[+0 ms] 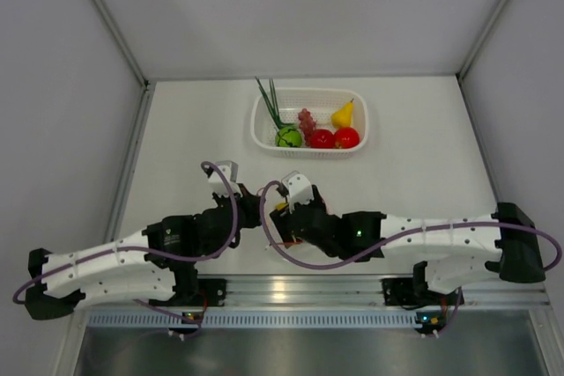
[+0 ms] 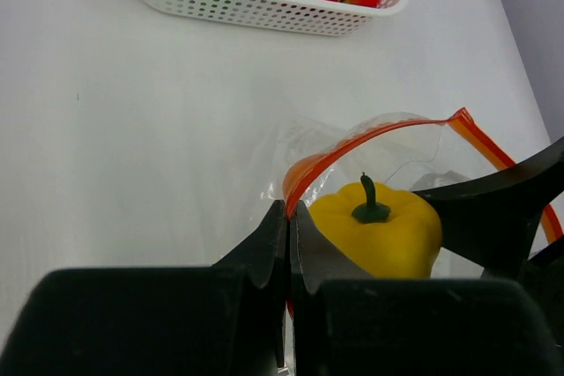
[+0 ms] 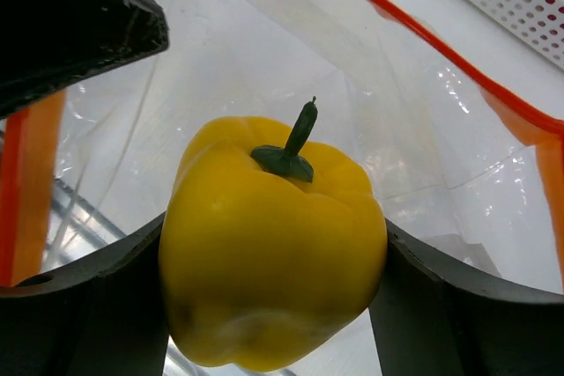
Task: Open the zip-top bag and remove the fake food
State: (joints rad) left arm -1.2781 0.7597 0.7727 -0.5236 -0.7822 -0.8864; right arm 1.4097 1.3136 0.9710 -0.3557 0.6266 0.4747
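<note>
**Operator:** Where does it all sit?

**Spotter:** Your table (image 1: pixel 176 173) has both arms reaching in to meet near the middle, the left arm (image 1: pixel 115 266) from one side and the right arm (image 1: pixel 441 235) from the other. They crowd together because the bag takes two: one to hold it, one to reach in. The white basket (image 2: pixel 264 8) stands well apart at the far side. It holds a green ball (image 1: pixel 288 136), grapes (image 1: pixel 306 119), two red pieces (image 1: pixel 322 138), a yellow pear (image 1: pixel 342 114) and green stalks (image 1: pixel 269 99).

**Operator:** And the bag?

**Spotter:** The zip-top bag (image 2: pixel 414 156) lies between your grippers with its mouth gaping. Your left gripper (image 2: pixel 289 217) is pinched tight on the bag's edge, right by the orange zip strip (image 2: pixel 335 151). I take that as an anchor, so the plastic doesn't follow whatever you pull out.

**Operator:** What's left inside?

**Spotter:** One yellow pepper (image 2: pixel 379 231), as far as I can see. Your right gripper (image 3: pixel 275 226) has it clamped, a finger pressed on each flank, with the green stem (image 3: pixel 295 134) pointing up. The pepper sits in the bag's mouth with clear plastic behind and around it. Gripping low on its sides keeps the stem free of the zip strip.

**Operator:** How close am I?

**Spotter:** Near the end, I'd say. The pepper looks glossy, so it may slip if you draw it out too quickly.
</note>
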